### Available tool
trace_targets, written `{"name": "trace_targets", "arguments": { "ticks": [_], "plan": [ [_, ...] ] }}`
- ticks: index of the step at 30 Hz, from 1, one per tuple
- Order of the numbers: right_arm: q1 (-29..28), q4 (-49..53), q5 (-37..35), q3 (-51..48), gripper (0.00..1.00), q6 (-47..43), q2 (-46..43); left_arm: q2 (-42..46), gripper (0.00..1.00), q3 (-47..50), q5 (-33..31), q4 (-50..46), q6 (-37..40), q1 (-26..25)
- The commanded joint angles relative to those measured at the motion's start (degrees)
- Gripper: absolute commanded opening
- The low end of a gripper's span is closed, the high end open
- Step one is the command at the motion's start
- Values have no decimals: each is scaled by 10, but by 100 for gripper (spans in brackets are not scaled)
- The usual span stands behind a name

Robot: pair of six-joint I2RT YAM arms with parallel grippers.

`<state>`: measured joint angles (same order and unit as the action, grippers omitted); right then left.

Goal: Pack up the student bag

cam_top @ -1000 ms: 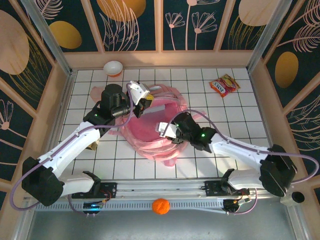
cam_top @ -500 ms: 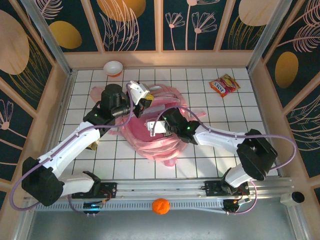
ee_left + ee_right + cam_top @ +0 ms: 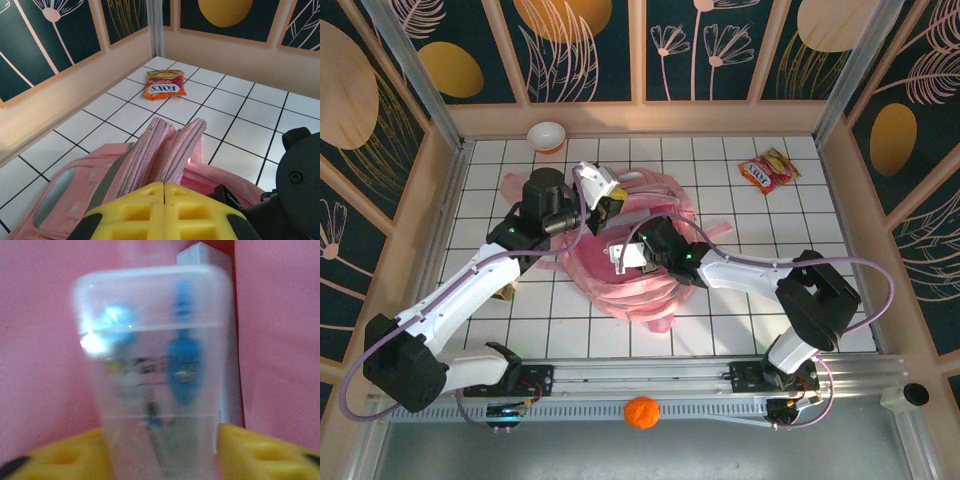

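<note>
The student bag [image 3: 605,285] lay near the middle of the table, with its mouth lifted. Its ribbed pink edging was pinched in the left gripper [image 3: 164,190], whose fingers were pressed tightly together. Inside the pink lining, a clear plastic case [image 3: 150,365] with blue instruments was seen between the yellow fingers of the right gripper [image 3: 165,440]. Whether the case was clamped or merely flanked could not be told through the blur. The step in hand was judged to be placing the case in the bag. Next, the case would need to be left deep inside and the arm drawn out without the fabric being snagged. Around the bag, white tiles [image 3: 790,230] were laid. A sweet packet [image 3: 768,170] and a bowl [image 3: 547,135] were set well apart from it, under dark leaf-patterned walls [image 3: 590,50].
</note>
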<state>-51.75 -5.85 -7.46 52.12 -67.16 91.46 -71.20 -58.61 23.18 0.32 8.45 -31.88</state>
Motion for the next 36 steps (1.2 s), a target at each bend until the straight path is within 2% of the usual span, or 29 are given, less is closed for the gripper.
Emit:
{"name": "trace_targets", "arguments": {
  "ticks": [1, 10, 16, 22, 26, 29, 31, 33, 36],
  "plan": [
    [-3, -33, 4, 9, 99, -1, 5, 17, 0, -11, 8, 57, -8, 0],
    [-4, -24, -3, 4, 99, 8, -19, 16, 0, -10, 10, 58, -9, 0],
    [-16, 3, -12, -22, 99, 70, -92, 19, 0, -7, 7, 58, -10, 0],
    [-16, 21, 44, -81, 99, 247, -240, 18, 0, -2, 9, 67, -15, 0],
    [-11, 9, 49, -131, 99, 361, -341, 18, 0, 8, 12, 73, -15, 0],
    [23, -67, 62, -167, 99, 481, -410, 18, 0, 22, 12, 57, 11, -1],
    [53, -95, 97, -181, 99, 540, -440, 18, 0, 25, 12, 45, 27, -2],
    [85, -105, 118, -183, 99, 603, -455, 22, 0, 55, 25, 52, 44, -3],
    [121, -78, 113, -162, 99, 685, -451, 23, 0, 77, 55, 59, 75, -9]
  ]
}}
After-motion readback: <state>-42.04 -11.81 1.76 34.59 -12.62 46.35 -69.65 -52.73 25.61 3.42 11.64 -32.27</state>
